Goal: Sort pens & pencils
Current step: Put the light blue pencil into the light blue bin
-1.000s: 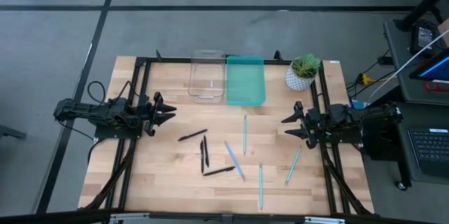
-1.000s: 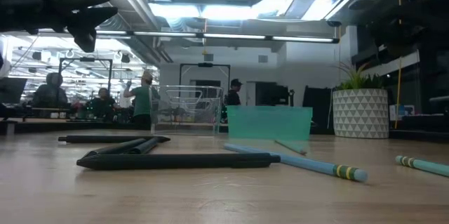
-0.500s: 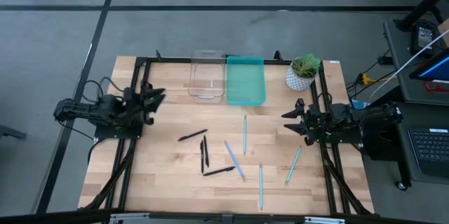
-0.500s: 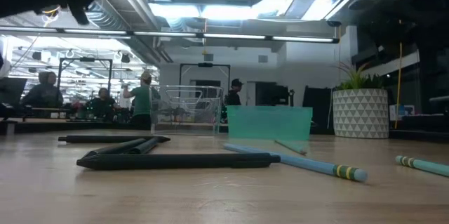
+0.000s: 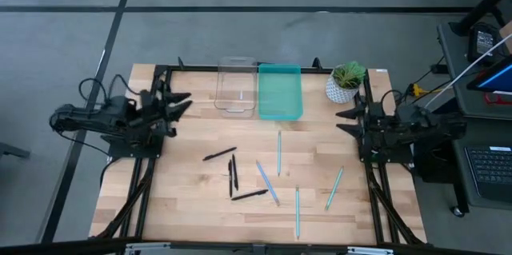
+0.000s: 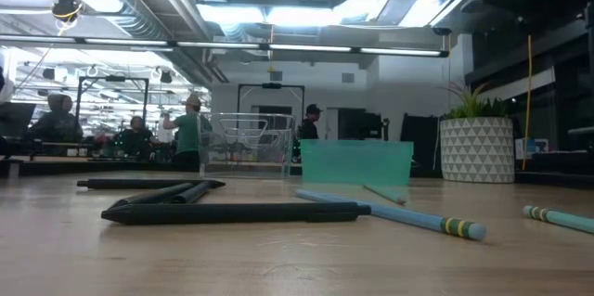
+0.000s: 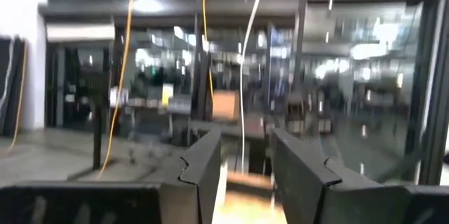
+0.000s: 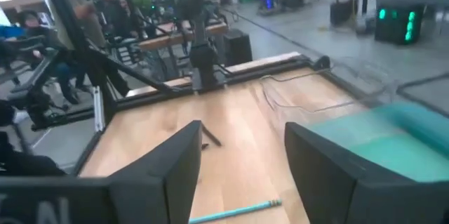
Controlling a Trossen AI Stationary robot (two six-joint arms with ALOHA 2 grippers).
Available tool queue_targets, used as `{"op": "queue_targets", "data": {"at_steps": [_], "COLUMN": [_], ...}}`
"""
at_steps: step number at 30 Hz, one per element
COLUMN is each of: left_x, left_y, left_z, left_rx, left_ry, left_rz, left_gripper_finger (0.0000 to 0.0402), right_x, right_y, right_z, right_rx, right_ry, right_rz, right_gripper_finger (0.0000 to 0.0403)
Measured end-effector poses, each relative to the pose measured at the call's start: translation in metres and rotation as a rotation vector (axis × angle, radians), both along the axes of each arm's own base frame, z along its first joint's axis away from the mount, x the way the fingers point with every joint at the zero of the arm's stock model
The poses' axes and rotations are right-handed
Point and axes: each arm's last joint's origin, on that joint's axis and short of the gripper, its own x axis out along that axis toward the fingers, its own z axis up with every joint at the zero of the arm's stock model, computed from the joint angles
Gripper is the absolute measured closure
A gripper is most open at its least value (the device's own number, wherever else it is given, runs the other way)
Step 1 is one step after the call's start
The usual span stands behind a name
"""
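Note:
Several black pens (image 5: 233, 173) and light blue pencils (image 5: 279, 152) lie flat, scattered on the wooden table between the arms. In the low view a black pen (image 6: 232, 211) and a pencil (image 6: 399, 214) lie nearest. My left gripper (image 5: 182, 103) hovers open above the table's left side, well clear of the pens; its wrist view (image 7: 245, 168) looks level into the room. My right gripper (image 5: 344, 116) hovers open over the right side, and in its wrist view (image 8: 242, 175) it points across the table, with a pencil (image 8: 235, 212) below it.
A clear bin (image 5: 236, 85) and a teal bin (image 5: 279, 91) stand side by side at the far edge. A potted plant (image 5: 346, 81) stands at the far right corner, close to my right arm. Dark frame rails (image 5: 158, 87) border the table. People stand in the room beyond (image 6: 190, 134).
My left gripper has risen and swung toward the far edge, tipping up until it leaves the top of the low view. My right gripper has pulled back toward the right and far edges and lifted. The pens and pencils have stayed where they lay.

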Motion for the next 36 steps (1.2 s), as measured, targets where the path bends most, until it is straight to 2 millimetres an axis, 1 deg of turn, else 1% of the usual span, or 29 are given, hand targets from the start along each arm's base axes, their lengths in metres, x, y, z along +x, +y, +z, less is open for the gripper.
{"op": "queue_targets", "data": {"at_steps": [4,7,12,15,17,19,22,25,29,33,36], "left_x": [0.02,0.033,0.053,0.062,0.066,0.068,0.069,0.069,0.069,0.069,0.069], "left_y": [-0.002,-0.002,-0.003,-0.004,-0.004,-0.004,-0.003,-0.003,-0.003,-0.003,-0.003], "left_z": [0.001,-0.004,-0.019,-0.027,-0.031,-0.033,-0.033,-0.033,-0.033,-0.033,-0.032], "left_rx": [0.004,-0.05,-0.169,-0.178,-0.176,-0.177,-0.18,-0.181,-0.181,-0.178,-0.176], "left_ry": [0.087,0.132,0.202,0.253,0.279,0.291,0.29,0.287,0.284,0.285,0.283], "left_rz": [-0.001,0.007,0.022,0.027,0.034,0.061,0.086,0.092,0.093,0.093,0.093], "left_gripper_finger": [0.0283,0.0283,0.0283,0.0283,0.0283,0.0283,0.0283,0.0283,0.0283,0.0283,0.0283], "right_x": [0.004,0.011,0.032,0.047,0.056,0.063,0.074,0.084,0.09,0.091,0.092], "right_y": [0.001,0.002,0.005,0.007,0.008,0.01,0.013,0.019,0.027,0.042,0.055], "right_z": [0.014,0.022,0.032,0.035,0.035,0.032,0.022,0.005,-0.02,-0.037,-0.043], "right_rx": [0.062,0.104,0.123,0.116,0.144,0.212,0.374,0.519,0.687,0.788,0.82], "right_ry": [0.081,0.172,0.354,0.472,0.555,0.65,0.767,0.899,1.11,1.274,1.326], "right_rz": [-0.007,-0.021,-0.081,-0.14,-0.172,-0.221,-0.287,-0.335,-0.429,-0.487,-0.507], "right_gripper_finger": [0.0198,0.0198,0.0198,0.0198,0.0198,0.0198,0.0198,0.0198,0.0198,0.0198,0.0198]}}
